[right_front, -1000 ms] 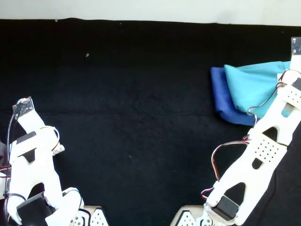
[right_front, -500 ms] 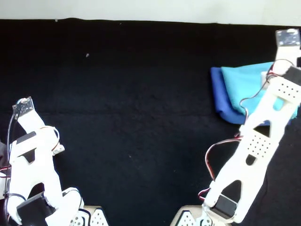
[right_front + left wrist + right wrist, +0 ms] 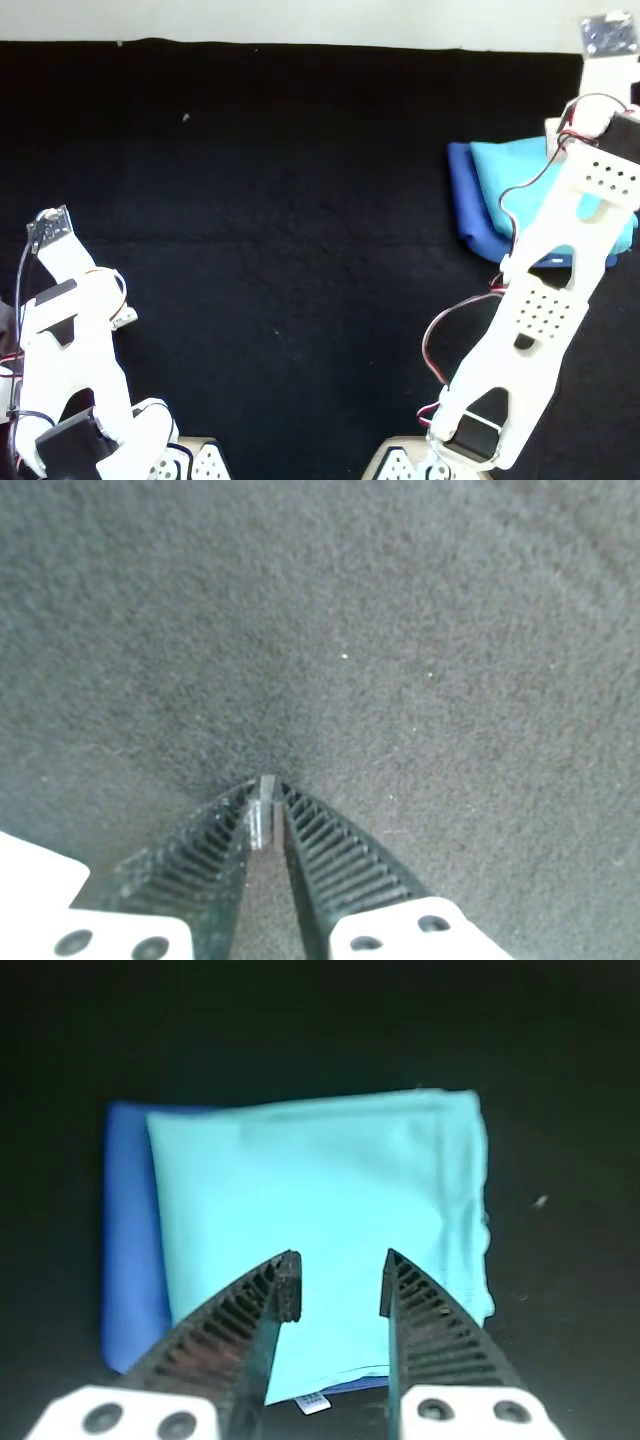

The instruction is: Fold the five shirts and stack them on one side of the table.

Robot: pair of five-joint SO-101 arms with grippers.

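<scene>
The right gripper [image 3: 338, 1282] hung with its jaws parted and nothing between them, well above the turquoise shirt [image 3: 320, 1180]. That shirt lay folded on top of a folded dark blue shirt [image 3: 128, 1250], whose edge showed along one side. The pair sat at the right side of the black table cloth [image 3: 300, 200]. The left gripper [image 3: 263, 798] was closed on nothing, low over the cloth at the left. By that showing, two of the five shirts were stacked and three remained.
</scene>
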